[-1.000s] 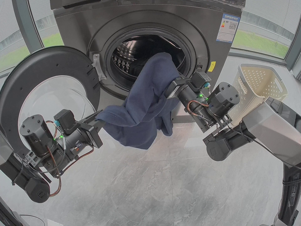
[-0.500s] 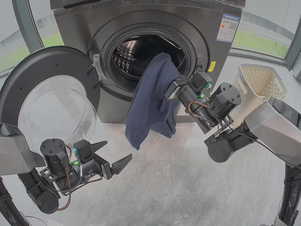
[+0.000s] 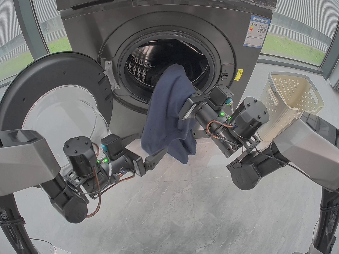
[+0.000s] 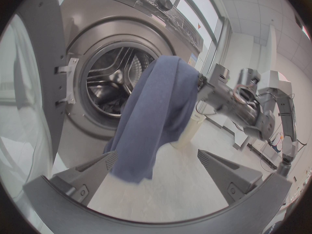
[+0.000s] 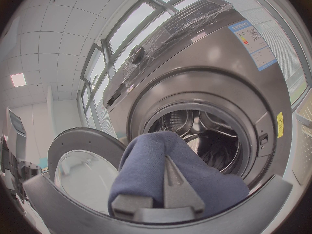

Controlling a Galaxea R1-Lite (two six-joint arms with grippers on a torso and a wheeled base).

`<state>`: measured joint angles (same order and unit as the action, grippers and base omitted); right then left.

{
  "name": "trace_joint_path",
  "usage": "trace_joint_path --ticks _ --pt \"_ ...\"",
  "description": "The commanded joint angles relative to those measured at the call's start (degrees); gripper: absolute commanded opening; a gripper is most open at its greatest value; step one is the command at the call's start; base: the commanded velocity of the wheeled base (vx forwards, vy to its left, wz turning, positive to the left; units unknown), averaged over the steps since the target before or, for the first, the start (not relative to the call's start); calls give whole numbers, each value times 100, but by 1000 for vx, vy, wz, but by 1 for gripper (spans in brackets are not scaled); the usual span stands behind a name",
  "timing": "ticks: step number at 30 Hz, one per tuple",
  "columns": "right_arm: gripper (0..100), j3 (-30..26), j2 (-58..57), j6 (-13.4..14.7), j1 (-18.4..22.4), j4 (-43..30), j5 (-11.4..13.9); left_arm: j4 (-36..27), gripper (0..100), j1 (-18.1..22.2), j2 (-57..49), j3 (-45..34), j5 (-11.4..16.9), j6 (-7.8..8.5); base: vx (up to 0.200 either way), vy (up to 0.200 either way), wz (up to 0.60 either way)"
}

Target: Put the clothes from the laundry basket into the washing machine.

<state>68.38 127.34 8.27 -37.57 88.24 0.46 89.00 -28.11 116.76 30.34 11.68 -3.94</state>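
Observation:
A navy garment (image 3: 167, 113) hangs in front of the washing machine's (image 3: 88, 25) open drum (image 3: 159, 59), its top edge at the drum mouth and its hem above the floor. My right gripper (image 3: 186, 107) is shut on the garment's right side; in the right wrist view the cloth (image 5: 146, 160) bunches around the fingers (image 5: 175, 179). My left gripper (image 3: 146, 148) is open just below and left of the hem. In the left wrist view its fingertips (image 4: 227, 169) stand wide apart with the garment (image 4: 156, 114) hanging between and beyond them. Dark clothes (image 5: 214, 153) lie inside the drum.
The round door (image 3: 49, 89) is swung open to the left, close behind my left arm. A cream laundry basket (image 3: 293, 92) stands to the machine's right, behind my right arm. Bare tiled floor (image 3: 176, 209) spreads in front.
My left gripper let go of the garment, dropped low, then moved back toward the hem, open. The garment now hangs from my right gripper alone, which shifted slightly left.

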Motion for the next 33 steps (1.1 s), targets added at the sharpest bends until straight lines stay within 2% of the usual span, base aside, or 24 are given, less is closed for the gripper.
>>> trace_joint_path --ticks 1,5,6,7,15,19,20,21,26,33 --pt "0 -228 -52 17 -242 9 -2 12 100 -63 839 1123 19 -46 0 0 0" --pt "0 -246 -52 26 -330 9 -2 -50 100 -186 1033 1492 10 -107 0 0 0" --pt "0 -360 -52 35 -435 9 -38 -102 100 -274 1156 1685 -16 -257 0 0 0" --pt "0 -413 -52 44 -497 9 -81 -120 100 -300 1200 1765 -16 -283 0 0 0" --pt "0 -545 -60 79 -778 9 -169 -252 100 -221 1674 2591 -113 -283 0 0 0" --pt "0 -624 -166 123 -840 9 -240 -340 100 -80 1877 2995 -403 -274 0 0 0" --pt "0 -624 -166 123 -840 9 -240 -340 0 -80 1877 2995 -403 -274 0 0 0" --pt "0 -685 -175 131 -848 9 -240 -331 0 -28 1938 3206 -579 -274 0 0 0" --pt "0 -844 -254 193 -796 18 -266 -269 0 69 1947 3522 -860 -301 0 0 0" --pt "0 -1090 -263 307 -374 -26 -415 -164 0 254 1630 3373 -931 -362 0 0 0"
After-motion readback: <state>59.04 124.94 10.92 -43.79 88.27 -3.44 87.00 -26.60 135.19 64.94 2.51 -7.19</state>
